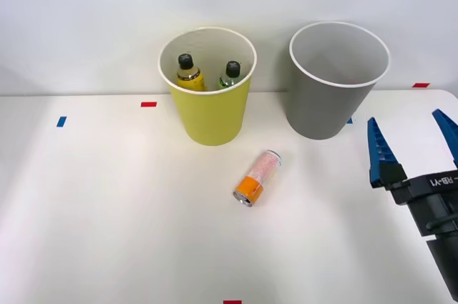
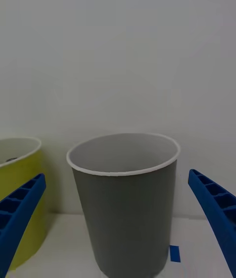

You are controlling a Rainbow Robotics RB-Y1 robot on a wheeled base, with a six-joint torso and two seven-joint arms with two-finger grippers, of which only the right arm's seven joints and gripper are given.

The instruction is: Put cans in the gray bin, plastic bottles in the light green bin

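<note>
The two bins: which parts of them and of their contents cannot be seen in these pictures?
- Light green bin: in the front view its near wall hides both plastic bottles below the shoulders.
- Gray bin: its floor is hidden by its own wall in the front view and in the wrist view.
- The wrist view's edge cuts off most of the light green bin.

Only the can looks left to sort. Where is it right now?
In the front view the can lies on its side on the table, in front of the gap between the light green bin and the gray bin.
</note>
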